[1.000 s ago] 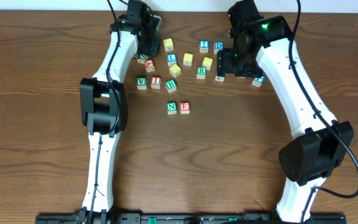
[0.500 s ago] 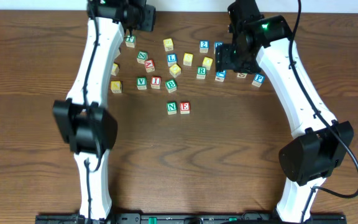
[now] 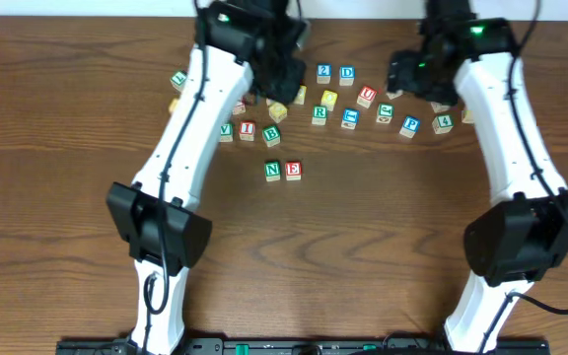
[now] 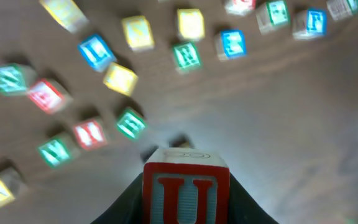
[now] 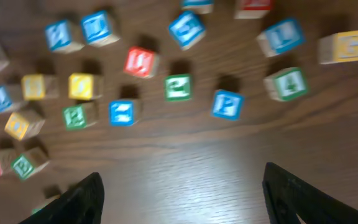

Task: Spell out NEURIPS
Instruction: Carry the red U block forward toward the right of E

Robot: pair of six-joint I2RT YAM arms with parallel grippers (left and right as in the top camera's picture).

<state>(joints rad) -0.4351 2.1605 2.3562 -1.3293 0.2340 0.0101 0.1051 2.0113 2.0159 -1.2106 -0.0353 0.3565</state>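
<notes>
My left gripper (image 4: 186, 208) is shut on a cube with a red U (image 4: 186, 190) and holds it above the table; in the overhead view it (image 3: 276, 79) hangs over the cube cluster. Green N (image 3: 272, 170) and red E (image 3: 293, 170) stand side by side in front of the cluster. Green R (image 3: 319, 113), red I (image 3: 248, 128) and blue P (image 3: 410, 125) lie loose; R (image 4: 186, 55) and P (image 5: 227, 104) also show in the wrist views. Several yellow-faced cubes (image 3: 329, 99) lie at the back. My right gripper (image 5: 188, 199) is open and empty, above the cubes near P.
Other cubes are scattered along the back: green V (image 3: 225, 129), green B (image 3: 271, 135), blue 2 (image 3: 323, 72), blue D (image 3: 347, 73), green 4 (image 3: 443, 123), a red-lettered cube (image 3: 366, 96). The table's back edge (image 3: 363, 18) is close behind.
My left arm has swung from the far back left to the right, over the cluster. My right arm has moved right and back, uncovering cubes near P.
</notes>
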